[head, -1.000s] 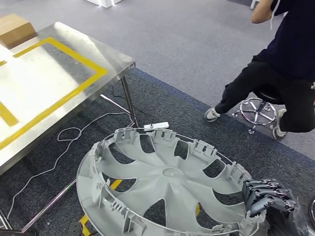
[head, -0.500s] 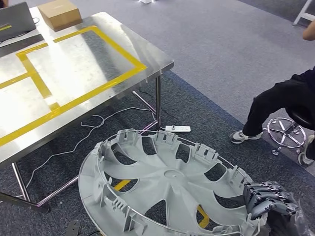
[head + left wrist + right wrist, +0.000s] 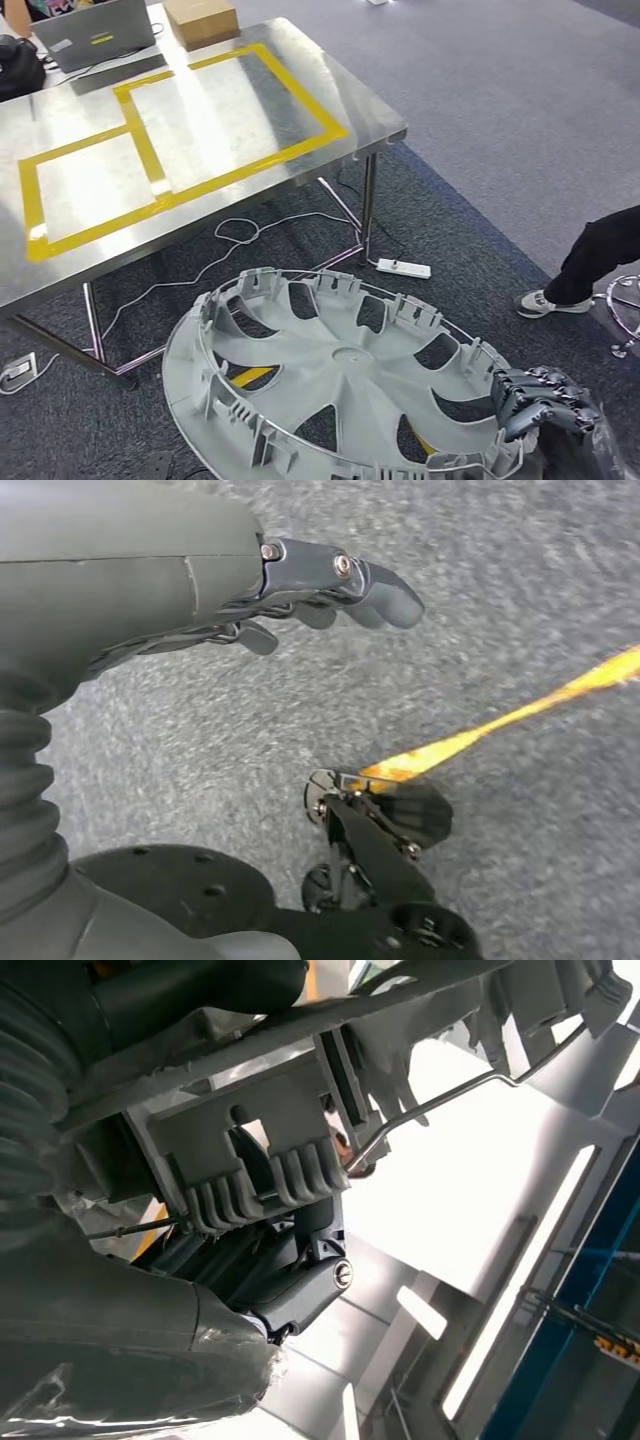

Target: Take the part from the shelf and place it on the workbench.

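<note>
A black bag (image 3: 16, 66) is sitting at the far left corner of the steel bench (image 3: 249, 100). Beside it, along the far edge, a grey laptop (image 3: 94, 32) is lying next to a brown cardboard box (image 3: 201, 20). Yellow tape (image 3: 143, 150) is marking rectangles across the bench top, one small at the left and one large reaching toward the right corner.

Under the bench, a white cable (image 3: 189, 275) is trailing over the dark carpet (image 3: 468, 230) to a white power strip (image 3: 404, 268) lying near the right front bench leg (image 3: 368, 205).

In the left wrist view, the left hand (image 3: 302, 590) is hanging above the floor with its fingers lying close together and extended, holding nothing.

The part, a grey plastic wheel cover (image 3: 332, 375), is being carried in the air in front of the robot, inner side up, off the bench and near its front right corner. A wire ring is running around its clips. The right hand (image 3: 540, 400) is gripping the right rim of the wheel cover, dark fingers (image 3: 528, 385) curling over the edge. In the right wrist view, the same fingers (image 3: 287, 1280) are clamping one rim clip (image 3: 256, 1170).

At the far right, a person's leg (image 3: 600, 255) in dark trousers and a light shoe is resting on the floor beside a chrome stool base (image 3: 625, 310).
</note>
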`<state>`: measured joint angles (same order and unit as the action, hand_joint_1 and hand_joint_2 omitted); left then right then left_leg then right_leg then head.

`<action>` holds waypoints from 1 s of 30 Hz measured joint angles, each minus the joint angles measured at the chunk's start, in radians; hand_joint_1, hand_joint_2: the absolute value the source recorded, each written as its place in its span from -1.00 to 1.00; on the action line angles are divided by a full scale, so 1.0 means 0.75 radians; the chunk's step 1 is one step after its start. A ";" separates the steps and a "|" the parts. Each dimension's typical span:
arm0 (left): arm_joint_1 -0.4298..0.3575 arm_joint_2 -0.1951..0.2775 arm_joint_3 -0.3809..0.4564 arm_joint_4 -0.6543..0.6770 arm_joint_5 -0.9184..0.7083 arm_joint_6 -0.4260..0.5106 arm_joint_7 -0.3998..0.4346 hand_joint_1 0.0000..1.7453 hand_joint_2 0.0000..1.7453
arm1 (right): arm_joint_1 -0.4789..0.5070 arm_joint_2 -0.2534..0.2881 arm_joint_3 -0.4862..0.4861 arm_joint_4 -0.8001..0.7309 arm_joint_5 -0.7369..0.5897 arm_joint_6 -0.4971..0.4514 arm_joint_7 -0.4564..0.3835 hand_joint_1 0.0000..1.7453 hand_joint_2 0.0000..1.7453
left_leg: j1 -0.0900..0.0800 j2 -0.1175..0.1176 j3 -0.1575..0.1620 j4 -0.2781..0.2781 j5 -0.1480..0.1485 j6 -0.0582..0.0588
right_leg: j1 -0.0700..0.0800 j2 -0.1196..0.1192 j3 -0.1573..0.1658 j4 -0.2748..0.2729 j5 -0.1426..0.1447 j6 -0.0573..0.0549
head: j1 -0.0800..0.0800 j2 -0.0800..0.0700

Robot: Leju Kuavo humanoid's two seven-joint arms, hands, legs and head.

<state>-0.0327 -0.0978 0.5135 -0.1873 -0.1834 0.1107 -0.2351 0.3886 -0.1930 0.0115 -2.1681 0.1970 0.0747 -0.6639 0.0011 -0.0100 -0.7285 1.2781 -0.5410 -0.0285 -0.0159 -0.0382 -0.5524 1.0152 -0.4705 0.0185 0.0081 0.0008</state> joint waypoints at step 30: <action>-0.008 0.015 -0.002 0.000 -0.061 0.125 0.042 -1.00 1.00 | 0.111 0.023 0.002 -0.060 -0.009 -0.087 0.007 1.00 1.00 | 0.002 -0.002 -0.006 0.024 -0.035 -0.008 | -0.003 0.011 -0.006 0.006 -0.003 0.000 | 0.005 0.000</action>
<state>-0.0386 -0.0869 0.5120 -0.1873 -0.2293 0.2047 -0.2032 0.4717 -0.1756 0.0134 -2.2130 0.1904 0.0091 -0.6585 0.0023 -0.0115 -0.7329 1.2959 -0.5675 -0.0347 -0.0180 -0.0302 -0.5571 1.0196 -0.4730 0.0186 0.0121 0.0008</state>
